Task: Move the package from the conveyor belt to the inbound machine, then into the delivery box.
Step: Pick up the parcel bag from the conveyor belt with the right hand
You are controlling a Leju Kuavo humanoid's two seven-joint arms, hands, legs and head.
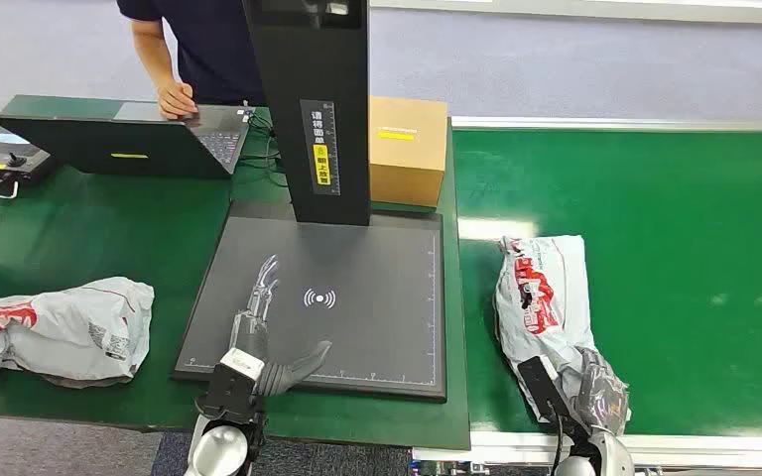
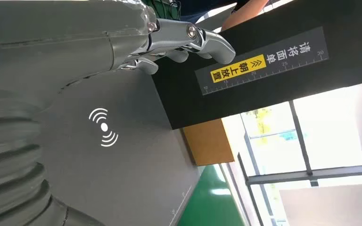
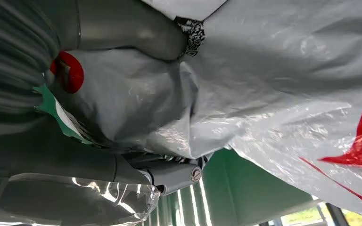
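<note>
I am holding the right hand [image 1: 587,395] closed around the near end of the package [image 1: 544,302], a grey plastic mailer with red print; in the right wrist view my thumb [image 3: 136,30] is pressing one side of the crumpled film while the fingers [image 3: 169,174] are wrapping the other. The package is lying on the green conveyor belt [image 1: 675,248], just right of the inbound machine [image 1: 357,297]. I am keeping the left hand [image 1: 263,332] spread wide and holding nothing, over the near left part of the machine's dark scan plate, beside its white wireless symbol [image 1: 319,297]. The machine's black column [image 1: 313,109] is rising at the far edge, with a cardboard box [image 1: 407,149] behind it. On the left of the counter [image 1: 89,238], another grey mailer [image 1: 69,332] is lying near me, and farther off a person's hand [image 1: 176,99] is resting on a laptop [image 1: 129,139].
</note>
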